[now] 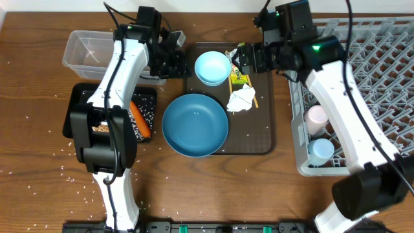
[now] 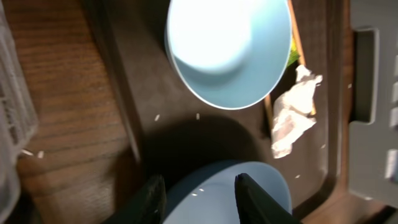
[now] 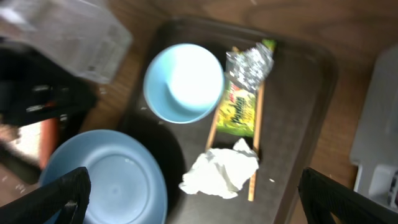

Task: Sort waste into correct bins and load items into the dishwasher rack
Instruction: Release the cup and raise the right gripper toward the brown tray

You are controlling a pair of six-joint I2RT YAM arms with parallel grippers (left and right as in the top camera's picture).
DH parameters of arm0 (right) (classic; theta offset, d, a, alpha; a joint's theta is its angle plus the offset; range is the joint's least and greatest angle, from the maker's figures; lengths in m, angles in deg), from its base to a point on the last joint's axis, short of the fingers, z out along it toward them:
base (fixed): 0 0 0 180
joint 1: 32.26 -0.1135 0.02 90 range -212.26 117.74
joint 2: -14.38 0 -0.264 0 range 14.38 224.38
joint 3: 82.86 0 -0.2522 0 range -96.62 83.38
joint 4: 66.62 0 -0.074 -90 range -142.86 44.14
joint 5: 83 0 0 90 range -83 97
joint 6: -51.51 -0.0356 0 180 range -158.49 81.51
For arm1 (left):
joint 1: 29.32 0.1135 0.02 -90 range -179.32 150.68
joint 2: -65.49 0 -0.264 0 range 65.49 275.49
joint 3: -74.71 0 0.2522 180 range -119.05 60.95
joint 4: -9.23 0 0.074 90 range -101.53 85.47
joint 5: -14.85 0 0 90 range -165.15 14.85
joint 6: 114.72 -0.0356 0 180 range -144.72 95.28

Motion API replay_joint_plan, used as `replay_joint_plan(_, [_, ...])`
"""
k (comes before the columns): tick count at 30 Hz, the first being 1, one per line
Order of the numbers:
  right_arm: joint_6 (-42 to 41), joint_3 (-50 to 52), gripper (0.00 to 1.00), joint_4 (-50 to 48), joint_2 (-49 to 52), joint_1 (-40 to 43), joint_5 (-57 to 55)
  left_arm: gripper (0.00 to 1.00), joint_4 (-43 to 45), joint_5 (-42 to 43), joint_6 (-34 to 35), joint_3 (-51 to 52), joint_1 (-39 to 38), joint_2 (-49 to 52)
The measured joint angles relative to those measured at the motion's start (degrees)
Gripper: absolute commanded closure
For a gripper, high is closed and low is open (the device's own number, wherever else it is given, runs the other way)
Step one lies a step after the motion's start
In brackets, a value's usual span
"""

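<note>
The small light-blue bowl [image 1: 212, 67] sits upright at the 11 o'clock corner of the brown tray [image 1: 266, 133]. The large blue bowl [image 1: 195, 125] lies at its 6 o'clock, overhanging the tray's 9 o'clock rim. The yellow-green wrapper [image 1: 238, 76] is at the small bowl's 3 o'clock and the crumpled tissue [image 1: 241, 99] at 5 o'clock.

The right wrist and overhead views show that the wrapper lies between the two chopsticks [image 3: 255, 163], with the tissue over their lower ends. Only the left wrist view picks out stray rice grains [image 2: 198, 116] on the tray floor between the bowls. Only the overhead view takes in the pink cup [image 1: 316, 118] and light-blue cup [image 1: 321, 150] in the rack [image 1: 381, 52]; the carrot [image 1: 140, 121] in the black tray [image 1: 147, 97] and the clear tub [image 1: 87, 52] at 10 o'clock also show in the right wrist view.

The left gripper [image 2: 199, 198] hangs over the large bowl's rim, fingers partly apart and holding nothing. The right gripper [image 1: 244, 58] hovers above the wrapper, spread wide and empty.

The rack wall runs just beside the tray's 3 o'clock rim, and the black tray is just beside the large bowl at 9 o'clock. There is bare tray floor toward 4 o'clock.
</note>
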Motion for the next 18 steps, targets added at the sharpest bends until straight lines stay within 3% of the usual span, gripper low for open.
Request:
replay_joint_plan(8, [-4.7, 0.0, 0.01, -4.6, 3.1, 0.2, -0.9, 0.62, 0.9, -1.5, -6.0, 0.0, -1.2, 0.0])
replay_joint_plan(18, [-8.0, 0.0, 0.01, -8.4, 9.0, 0.2, -1.1, 0.62, 1.2, -5.4, -5.9, 0.0, -0.4, -1.4])
